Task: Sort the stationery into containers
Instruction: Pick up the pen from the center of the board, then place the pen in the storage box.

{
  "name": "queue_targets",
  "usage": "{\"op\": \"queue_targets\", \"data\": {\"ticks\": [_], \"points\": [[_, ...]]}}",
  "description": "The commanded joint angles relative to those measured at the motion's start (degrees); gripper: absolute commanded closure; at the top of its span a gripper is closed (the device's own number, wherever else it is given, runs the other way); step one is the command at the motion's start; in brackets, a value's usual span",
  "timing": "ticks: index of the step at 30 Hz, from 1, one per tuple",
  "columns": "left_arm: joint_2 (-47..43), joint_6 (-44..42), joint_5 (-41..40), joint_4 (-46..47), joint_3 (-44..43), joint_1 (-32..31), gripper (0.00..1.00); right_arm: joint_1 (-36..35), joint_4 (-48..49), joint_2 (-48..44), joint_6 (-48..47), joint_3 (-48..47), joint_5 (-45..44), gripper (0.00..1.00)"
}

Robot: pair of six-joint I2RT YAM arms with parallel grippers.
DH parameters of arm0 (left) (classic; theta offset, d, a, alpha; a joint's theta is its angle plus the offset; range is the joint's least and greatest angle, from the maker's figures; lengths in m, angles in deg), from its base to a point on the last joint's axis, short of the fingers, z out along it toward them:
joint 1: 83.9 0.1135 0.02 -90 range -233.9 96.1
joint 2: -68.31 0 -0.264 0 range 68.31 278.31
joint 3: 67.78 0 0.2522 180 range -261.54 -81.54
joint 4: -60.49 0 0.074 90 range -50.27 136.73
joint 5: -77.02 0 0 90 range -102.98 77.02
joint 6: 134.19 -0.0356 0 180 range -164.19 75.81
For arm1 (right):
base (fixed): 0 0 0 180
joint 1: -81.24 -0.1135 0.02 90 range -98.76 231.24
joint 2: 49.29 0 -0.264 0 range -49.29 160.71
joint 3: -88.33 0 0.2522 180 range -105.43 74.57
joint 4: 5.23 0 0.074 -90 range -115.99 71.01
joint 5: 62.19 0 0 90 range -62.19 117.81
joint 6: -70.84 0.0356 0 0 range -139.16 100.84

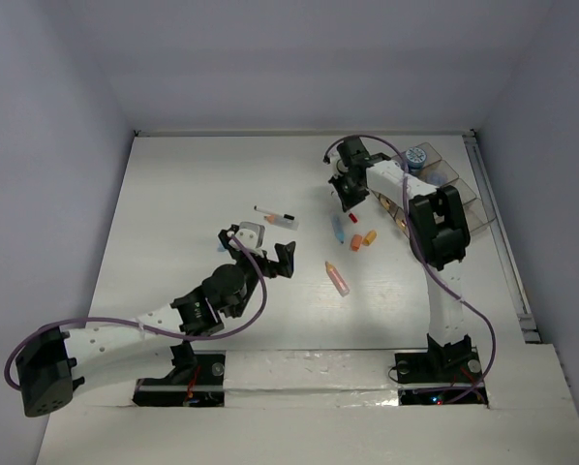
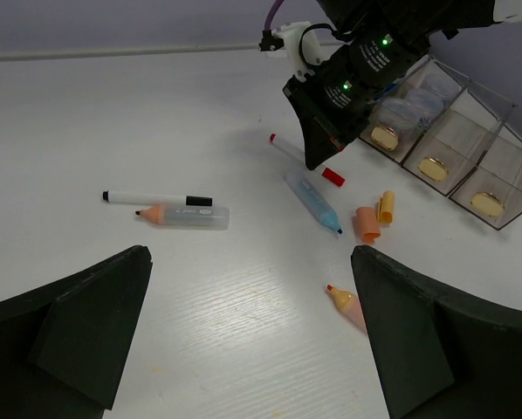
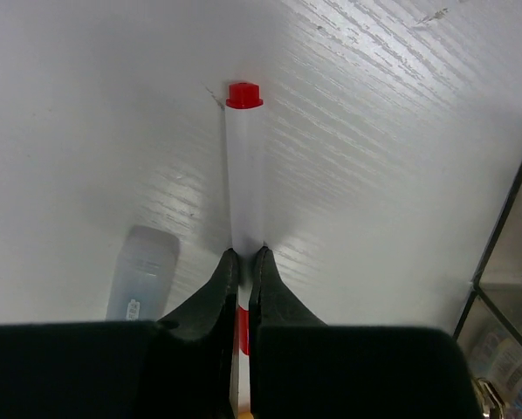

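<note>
My right gripper (image 3: 244, 255) is shut on a thin white pen with red ends (image 3: 243, 175), low over the table; they also show in the left wrist view, the gripper (image 2: 318, 153) and the pen (image 2: 333, 176). In the top view this gripper (image 1: 347, 201) is just left of the smoky organiser tray (image 1: 461, 201). My left gripper (image 2: 252, 297) is open and empty above bare table, also seen from the top (image 1: 266, 254). Near it lie a pink stick (image 2: 346, 304), a blue stick (image 2: 313, 202), two orange sticks (image 2: 367, 224), a black-capped white pen (image 2: 156, 198) and an orange-tipped clear marker (image 2: 187, 216).
The tray (image 2: 505, 188) has gold discs in its compartments and a jar with a blue patterned lid (image 1: 417, 158) at its far end. The blue stick's end (image 3: 143, 284) lies just left of my right fingers. Walls close in the table at the back and sides.
</note>
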Motion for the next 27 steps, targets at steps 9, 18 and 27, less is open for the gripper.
{"op": "queue_targets", "data": {"ticks": [9,18,27], "points": [[-1.09,-0.41,0.08,3.65,0.67,0.03,0.01,-0.24,13.33,-10.26,5.09,3.91,-2.53,1.0],[-2.5,-0.06,0.08,3.74,1.2,0.03,0.01,1.16,29.05,-30.39,18.97,17.87,-7.87,1.0],[-3.55,0.47,0.52,2.94,1.11,0.03,0.01,15.9,38.29,-47.43,39.88,41.42,-14.84,1.0]]}}
